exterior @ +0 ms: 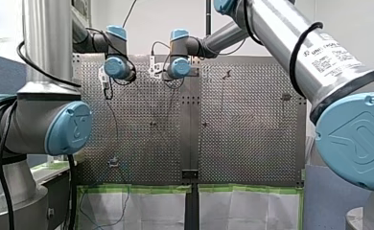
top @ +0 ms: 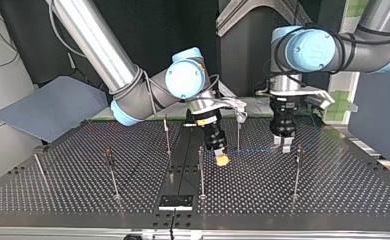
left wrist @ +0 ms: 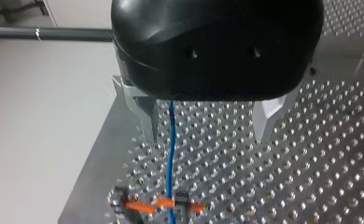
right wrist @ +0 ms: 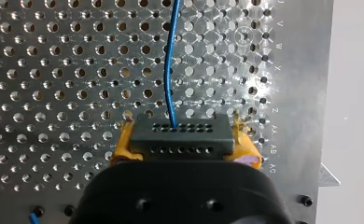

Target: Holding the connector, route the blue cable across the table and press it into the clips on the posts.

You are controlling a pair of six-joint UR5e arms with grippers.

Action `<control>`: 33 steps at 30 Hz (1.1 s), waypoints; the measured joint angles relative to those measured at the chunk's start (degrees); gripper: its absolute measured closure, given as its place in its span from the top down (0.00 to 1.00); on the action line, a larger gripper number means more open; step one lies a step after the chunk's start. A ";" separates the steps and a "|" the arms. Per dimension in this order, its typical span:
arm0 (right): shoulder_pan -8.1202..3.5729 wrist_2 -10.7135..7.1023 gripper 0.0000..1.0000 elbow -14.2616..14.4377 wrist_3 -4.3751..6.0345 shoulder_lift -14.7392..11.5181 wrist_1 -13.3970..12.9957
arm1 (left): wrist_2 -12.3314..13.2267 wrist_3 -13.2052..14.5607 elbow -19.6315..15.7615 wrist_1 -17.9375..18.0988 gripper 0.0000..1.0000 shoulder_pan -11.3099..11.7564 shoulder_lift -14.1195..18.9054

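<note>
My right claw (top: 222, 159) is clamping its yellow pads (right wrist: 122, 147) on the connector (right wrist: 180, 135), a dark grey block with two rows of small holes, holding it low over the table (right wrist: 45, 79) near the top view's middle. The cable (right wrist: 169, 70), thin and bright blue, is coming out of one of the connector's holes and running ahead over the perforated table. My left claw (left wrist: 206, 137) is hanging with its metal fingers (left wrist: 148, 116) spread apart, gripping nothing, the cable passing loose between them and running to an orange clip (left wrist: 143, 205) on top of a post.
</note>
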 joint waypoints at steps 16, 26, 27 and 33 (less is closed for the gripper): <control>-0.26 0.00 0.00 0.01 -0.06 0.04 0.00 | -1.46 -0.97 3.91 2.70 1.00 -1.03 -4.39; -0.32 -0.08 0.00 0.01 0.00 0.01 0.06 | -0.84 -3.00 3.93 2.09 0.13 -1.09 -4.51; -0.32 -0.08 0.00 0.01 0.00 0.01 0.06 | -0.87 -3.08 3.93 1.97 0.13 -1.09 -4.51; -0.32 -0.06 0.00 0.03 0.00 0.02 0.17 | -2.01 -3.11 3.89 1.08 0.00 -1.10 -4.52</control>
